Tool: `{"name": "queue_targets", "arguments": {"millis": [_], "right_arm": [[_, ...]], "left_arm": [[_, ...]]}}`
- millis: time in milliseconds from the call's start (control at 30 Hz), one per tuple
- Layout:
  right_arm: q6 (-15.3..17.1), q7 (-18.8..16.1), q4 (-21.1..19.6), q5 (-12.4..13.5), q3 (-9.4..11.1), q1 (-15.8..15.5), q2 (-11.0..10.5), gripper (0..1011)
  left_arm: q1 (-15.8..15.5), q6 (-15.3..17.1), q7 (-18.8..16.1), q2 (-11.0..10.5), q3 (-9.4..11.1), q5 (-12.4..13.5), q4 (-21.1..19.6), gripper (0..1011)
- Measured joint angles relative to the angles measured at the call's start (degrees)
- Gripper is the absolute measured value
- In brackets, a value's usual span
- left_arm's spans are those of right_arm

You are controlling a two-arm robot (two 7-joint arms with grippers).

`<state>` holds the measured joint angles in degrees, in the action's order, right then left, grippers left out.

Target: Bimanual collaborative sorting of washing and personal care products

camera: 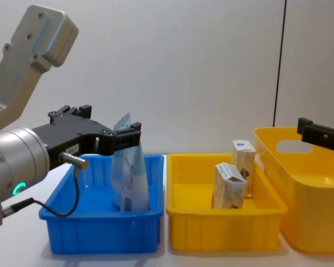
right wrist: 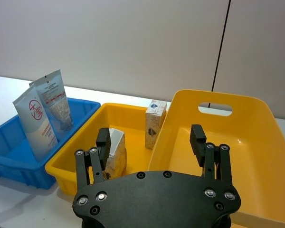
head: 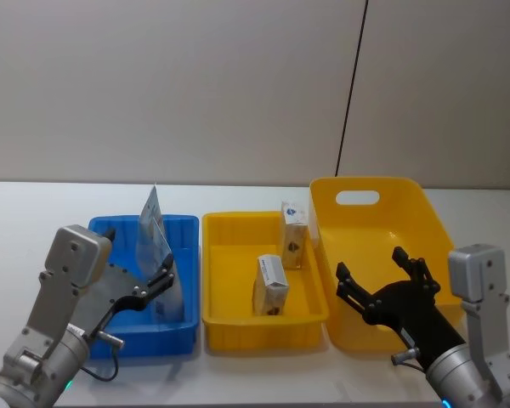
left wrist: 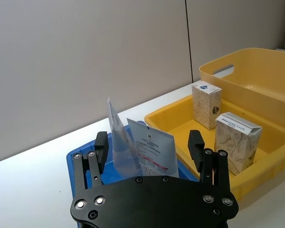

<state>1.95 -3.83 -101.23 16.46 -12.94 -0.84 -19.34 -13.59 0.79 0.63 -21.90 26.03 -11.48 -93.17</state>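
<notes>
Two squeeze tubes stand crimped end up in the blue bin (head: 185, 223): a pale blue one (head: 151, 219) (right wrist: 36, 126) and one with red print (left wrist: 154, 153) (right wrist: 57, 107). My left gripper (head: 163, 274) (left wrist: 148, 142) (camera: 131, 134) is open in front of their upper part, not closed on them. Two tan boxes with blue-white tops stand in the middle yellow tray (head: 229, 223): one near the front (head: 270, 285) (camera: 228, 183), one at the back right (head: 294, 234) (camera: 243, 158). My right gripper (head: 370, 263) (right wrist: 150, 134) hangs open and empty over the front of the large yellow basket (head: 425, 204).
The three containers sit side by side on a white table (head: 34, 204), with the blue bin on the left, the tray in the middle and the handled basket on the right. A grey wall stands close behind. Bare table lies to the left of the blue bin.
</notes>
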Motion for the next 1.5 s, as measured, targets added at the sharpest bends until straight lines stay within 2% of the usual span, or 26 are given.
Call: {"name": "queue_targets", "arguments": {"millis": [1500], "right_arm": [[-0.01, 0.0, 0.0, 0.0, 0.0, 0.0, 0.01, 1002]], "left_arm": [[0.0, 0.0, 0.0, 0.0, 0.0, 0.0, 0.0, 1001]]}}
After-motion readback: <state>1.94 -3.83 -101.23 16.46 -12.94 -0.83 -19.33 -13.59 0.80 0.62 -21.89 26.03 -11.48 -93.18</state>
